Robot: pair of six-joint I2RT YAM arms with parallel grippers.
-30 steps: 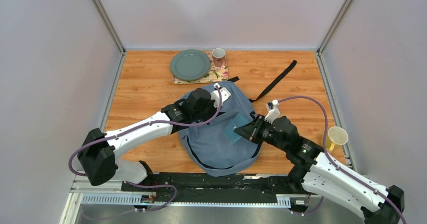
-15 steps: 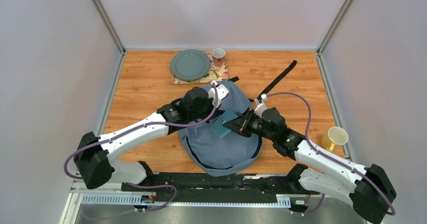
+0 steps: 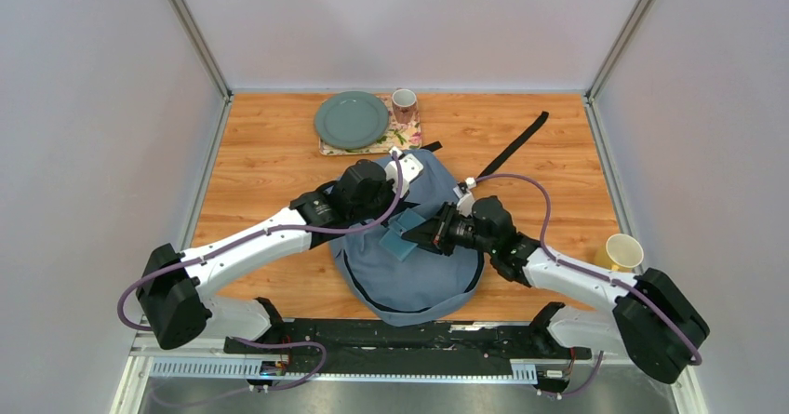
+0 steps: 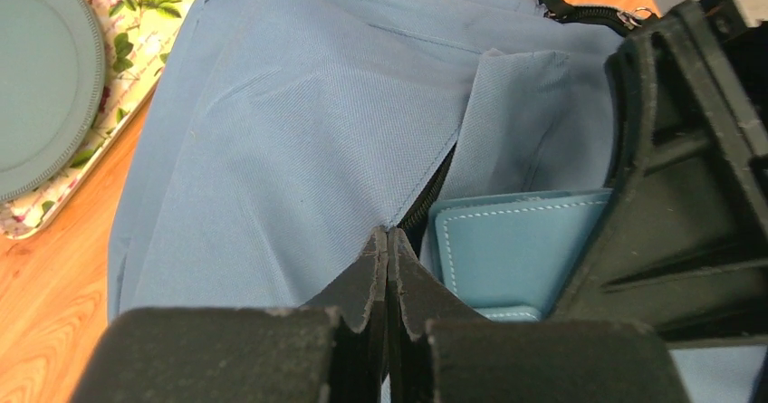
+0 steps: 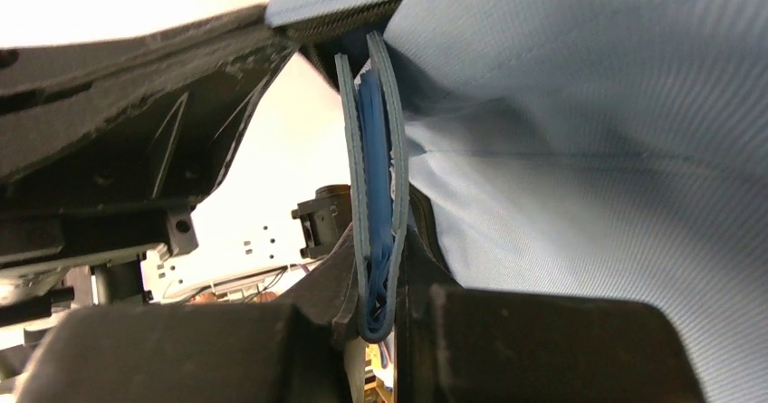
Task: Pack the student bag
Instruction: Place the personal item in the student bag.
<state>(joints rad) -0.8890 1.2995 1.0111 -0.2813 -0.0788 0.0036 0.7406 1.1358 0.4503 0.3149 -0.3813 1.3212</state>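
The student bag (image 3: 414,274) lies mid-table, grey-blue, with its dark zip parted. My left gripper (image 3: 394,213) is shut, pinching the fabric edge beside the zip (image 4: 387,240) and holding that flap (image 4: 299,131) up. My right gripper (image 3: 421,237) is shut on a flat blue stitched wallet (image 3: 402,244). It holds the wallet edge-on (image 5: 371,167) at the mouth of the opening, just under the lifted flap. In the left wrist view the wallet (image 4: 516,249) shows outside the gap beside the right gripper's black body. The bag's inside is hidden.
At the back a grey-green plate (image 3: 351,120) and a patterned mug (image 3: 404,105) rest on a floral mat (image 3: 407,139). A yellow cup (image 3: 621,251) stands at the right edge. A black strap (image 3: 512,146) trails from the bag toward the back right.
My right gripper has carried the wallet leftward across the bag to the opening. The left arm shifted slightly, then held still with the flap.
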